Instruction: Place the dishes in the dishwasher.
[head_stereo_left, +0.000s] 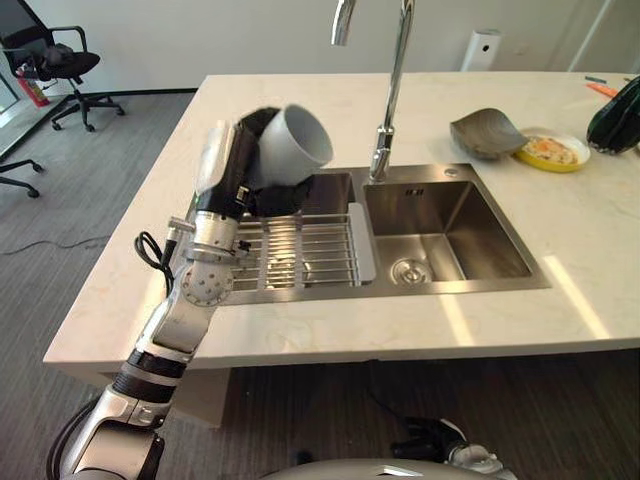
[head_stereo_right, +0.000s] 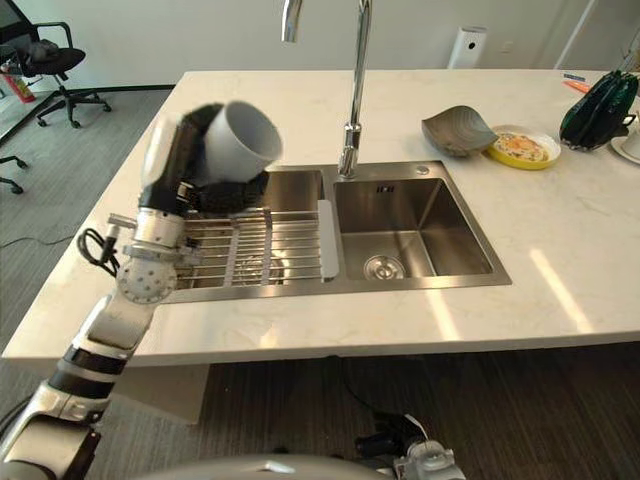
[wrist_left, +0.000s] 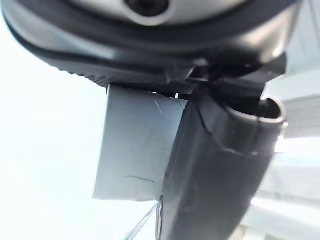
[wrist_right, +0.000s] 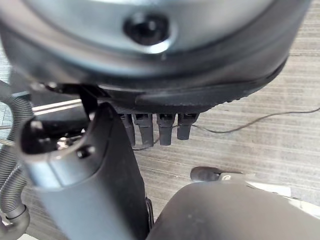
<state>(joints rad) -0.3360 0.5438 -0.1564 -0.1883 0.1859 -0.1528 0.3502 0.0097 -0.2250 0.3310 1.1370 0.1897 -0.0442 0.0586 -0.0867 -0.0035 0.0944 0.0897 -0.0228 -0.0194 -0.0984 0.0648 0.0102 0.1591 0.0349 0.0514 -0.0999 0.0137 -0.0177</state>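
Note:
A pale grey cup (head_stereo_left: 296, 143) is held tilted in the air, its mouth facing up and to the right. My left hand (head_stereo_left: 262, 195) is shut on it from below and behind, over the left basin of the sink. In the left wrist view the cup's (wrist_left: 135, 150) side shows beside the thumb (wrist_left: 215, 170). A grey bowl (head_stereo_left: 486, 132) and a yellow plate (head_stereo_left: 552, 152) with food scraps lie on the counter at the back right. My right hand (wrist_right: 160, 127) hangs low over the floor, with its fingers relaxed and nothing in them.
A wire rack (head_stereo_left: 300, 250) lies across the left basin of the steel sink (head_stereo_left: 450, 235). A tall faucet (head_stereo_left: 395, 70) stands behind the sink. A dark green object (head_stereo_left: 615, 118) sits at the counter's far right. An office chair (head_stereo_left: 55, 60) stands at the back left.

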